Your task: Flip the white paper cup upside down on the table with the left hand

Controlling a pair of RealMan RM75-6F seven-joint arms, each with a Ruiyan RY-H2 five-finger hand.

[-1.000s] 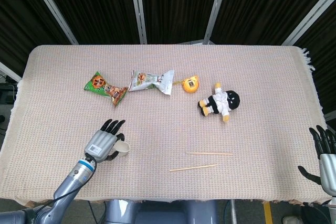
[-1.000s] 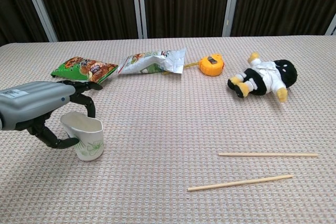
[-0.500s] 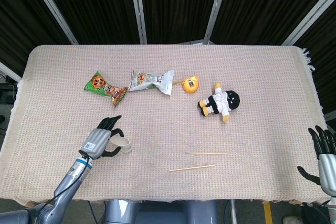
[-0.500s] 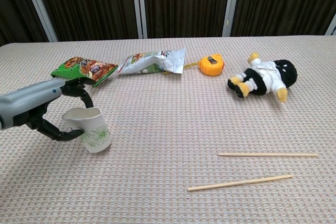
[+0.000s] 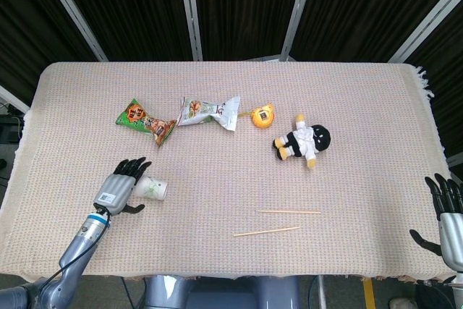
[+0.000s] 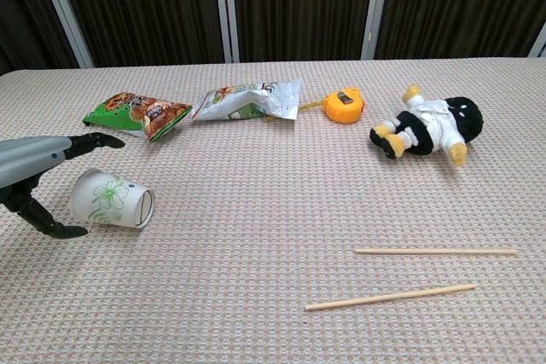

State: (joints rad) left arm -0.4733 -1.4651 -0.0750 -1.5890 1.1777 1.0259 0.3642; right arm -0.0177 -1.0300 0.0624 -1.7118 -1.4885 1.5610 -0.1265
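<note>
Left hand (image 5: 119, 187) in head view: fingers spread, now drawn back toward the bench's left edge, and the grip it had on the paper cup (image 5: 153, 189) a second ago is gone. Cup lies on its side just right of the fingers; contact can't be told from above. Right hand (image 5: 448, 211) sits idle at the bench's (image 5: 362, 106) near right corner, fingers apart, holding nothing.

Chest view: left hand (image 6: 38, 181) straddles the cup's open end, one finger above, one below, no grip visible. Cup (image 6: 109, 199) was upright half a second ago; now it's tipped flat, mouth facing left toward the hand.

Read: halfway through the flip. Cup is down, not inverted. Likely needs a regrasp and a further turn to land it on its rim.
</note>
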